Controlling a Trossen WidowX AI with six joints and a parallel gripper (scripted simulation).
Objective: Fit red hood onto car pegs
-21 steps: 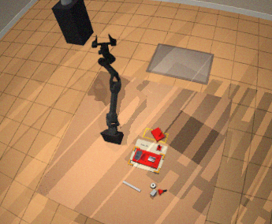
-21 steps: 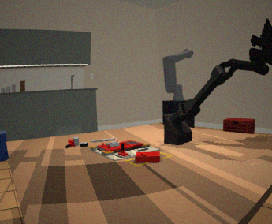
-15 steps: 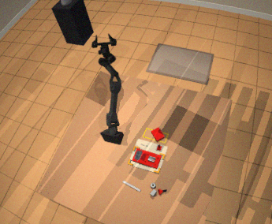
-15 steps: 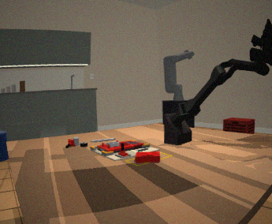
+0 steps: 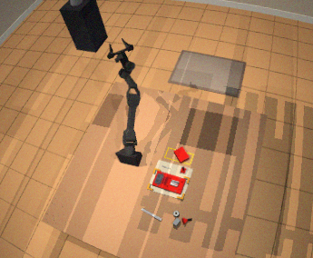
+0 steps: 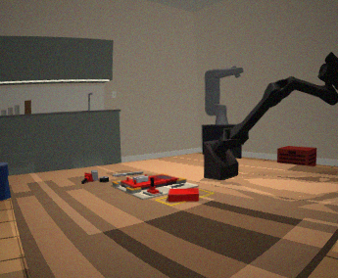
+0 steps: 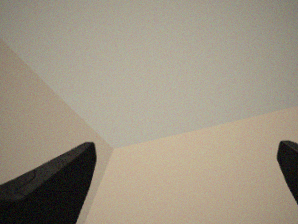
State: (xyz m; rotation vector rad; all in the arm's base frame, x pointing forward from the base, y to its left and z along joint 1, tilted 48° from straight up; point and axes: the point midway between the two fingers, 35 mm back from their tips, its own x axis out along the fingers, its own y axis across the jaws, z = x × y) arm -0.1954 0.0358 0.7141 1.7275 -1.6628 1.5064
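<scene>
The red hood [image 5: 181,154] [image 6: 183,195] lies on the floor, partly over the yellow outlined rectangle [image 5: 166,153] [image 6: 210,193] and turned at an angle to it in the top view. The red chassis [image 5: 157,183] sits in the jig on a pale mat [image 5: 165,167], with a light grey engine block [image 5: 174,183] [image 6: 141,179] on its deck. The pegs are too small to make out. My gripper [image 5: 120,44] [image 7: 186,150] is open and empty, raised high and far from the hood. The wrist view shows only the two fingers against walls and ceiling.
A small red part [image 5: 183,170] [image 6: 153,186] stands on the mat beside the chassis. A silver bar [image 5: 151,214] [image 6: 127,174], a round part [image 5: 176,213], a grey block [image 5: 176,222] and a red-and-black part [image 5: 185,221] lie beyond the jig.
</scene>
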